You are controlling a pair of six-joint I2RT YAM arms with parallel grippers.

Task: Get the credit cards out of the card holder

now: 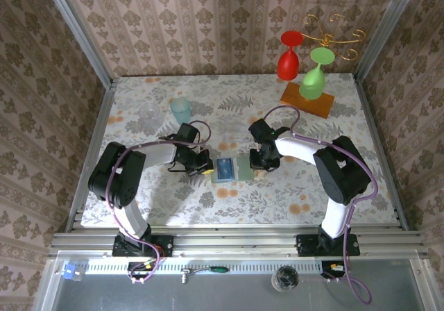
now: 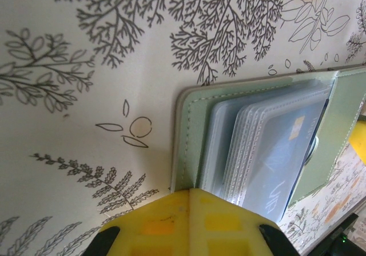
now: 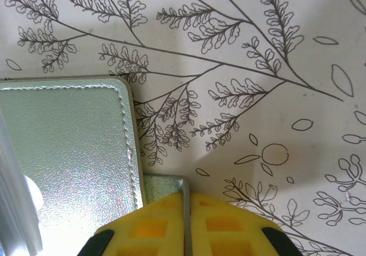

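Hold the card holder (image 1: 229, 169) open and flat against the surface (image 1: 243, 200), easing gently outward at both ends without lifting, to keep the clear sleeves (image 2: 240, 147) fanned and reachable. Free one side only after pinning the other firmly, then go for a card's edge rather than the plastic. Found lying open near the middle of the surface, flanked at 9 o'clock by the left jaws, pressed together at its corner; pinching or merely touching, cannot tell. At 3 o'clock, right jaws closed on a small grey-green tab (image 3: 164, 184) at the holder's outer panel. Credit cards (image 2: 283, 153) tucked inside the sleeves, a blue one showing through, between the two pairs of jaws and gripped by neither.
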